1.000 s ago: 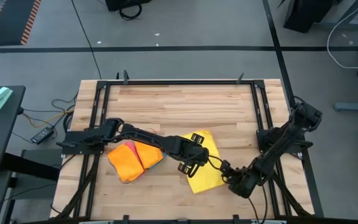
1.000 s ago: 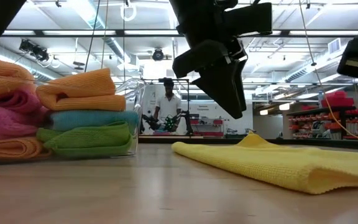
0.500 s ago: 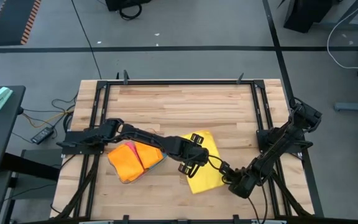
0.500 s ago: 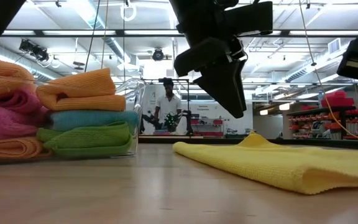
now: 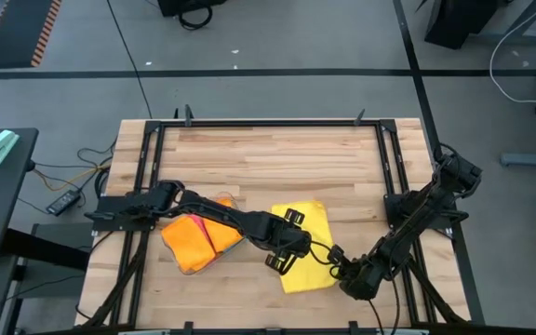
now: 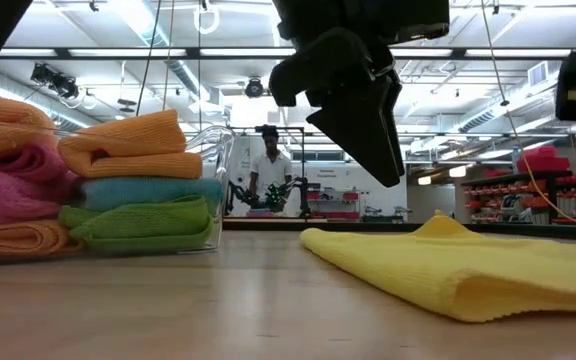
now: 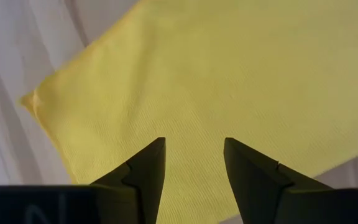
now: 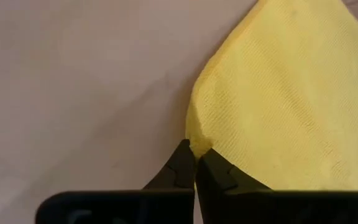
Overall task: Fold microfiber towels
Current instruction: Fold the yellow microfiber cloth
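Observation:
A yellow microfiber towel (image 5: 310, 231) lies flat on the wooden table, right of centre and near the front. My left gripper (image 5: 282, 259) hangs open a little above the towel's left part (image 7: 216, 74), touching nothing; the low view shows it clear of the cloth (image 6: 448, 265). My right gripper (image 5: 335, 270) is shut on the towel's near right corner. To the left lies a pile of folded towels (image 5: 198, 242), orange on top; the low view shows orange, pink, blue and green ones (image 6: 138, 190). My right gripper (image 8: 196, 163) pinches the yellow towel's corner (image 8: 197, 134) between its two fingertips, right at the cloth's edge. The fingers come in low from the table's near right. One layer or several, I cannot tell. The rest of the towel lies on the table.
The folded towels sit in a clear tray (image 6: 213, 150) at the left. Black frame rails (image 5: 268, 123) run around the table. The far half of the wood (image 5: 268, 163) is bare. A person (image 6: 270, 170) stands in the room beyond.
My right gripper has shut on the yellow towel's near right corner. The towel has slid a little toward the table's right and near edge. My left gripper has moved toward the near edge above the towel and stays open.

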Motion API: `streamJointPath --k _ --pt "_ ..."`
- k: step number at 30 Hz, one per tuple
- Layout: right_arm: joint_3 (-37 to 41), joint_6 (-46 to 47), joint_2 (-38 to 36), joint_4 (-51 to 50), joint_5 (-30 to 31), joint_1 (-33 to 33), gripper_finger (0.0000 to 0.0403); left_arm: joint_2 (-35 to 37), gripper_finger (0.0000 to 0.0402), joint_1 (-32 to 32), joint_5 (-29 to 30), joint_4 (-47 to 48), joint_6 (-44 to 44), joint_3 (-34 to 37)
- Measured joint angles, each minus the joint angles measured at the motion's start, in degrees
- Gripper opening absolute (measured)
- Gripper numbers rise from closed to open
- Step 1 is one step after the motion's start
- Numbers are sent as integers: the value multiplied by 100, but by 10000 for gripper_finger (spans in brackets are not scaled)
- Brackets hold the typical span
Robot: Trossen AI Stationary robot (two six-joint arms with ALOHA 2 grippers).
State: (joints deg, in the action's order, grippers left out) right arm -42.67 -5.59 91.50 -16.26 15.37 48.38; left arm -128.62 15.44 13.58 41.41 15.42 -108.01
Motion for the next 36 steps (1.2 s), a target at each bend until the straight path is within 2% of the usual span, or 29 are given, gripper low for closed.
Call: streamJointPath --k 11,18,26,28,33,36 --pt "-832 923 -2 -1144 -71 0 2 0 165 192 9 57 -26 0" --pt "-860 1275 -4 -1199 -71 -33 2 0 161 299 15 84 -124 0" --pt "-855 1578 -7 -1296 -69 -111 2 48 155 417 543 573 -380 2" --pt "-855 1650 -7 -1337 -69 -133 2 48 153 453 443 731 -588 2" --pt "-851 1922 -7 -1428 -69 -276 2 37 155 604 -258 781 -738 2" --pt "-849 1957 -7 -1422 -65 -362 2 37 165 786 -328 595 -732 2"
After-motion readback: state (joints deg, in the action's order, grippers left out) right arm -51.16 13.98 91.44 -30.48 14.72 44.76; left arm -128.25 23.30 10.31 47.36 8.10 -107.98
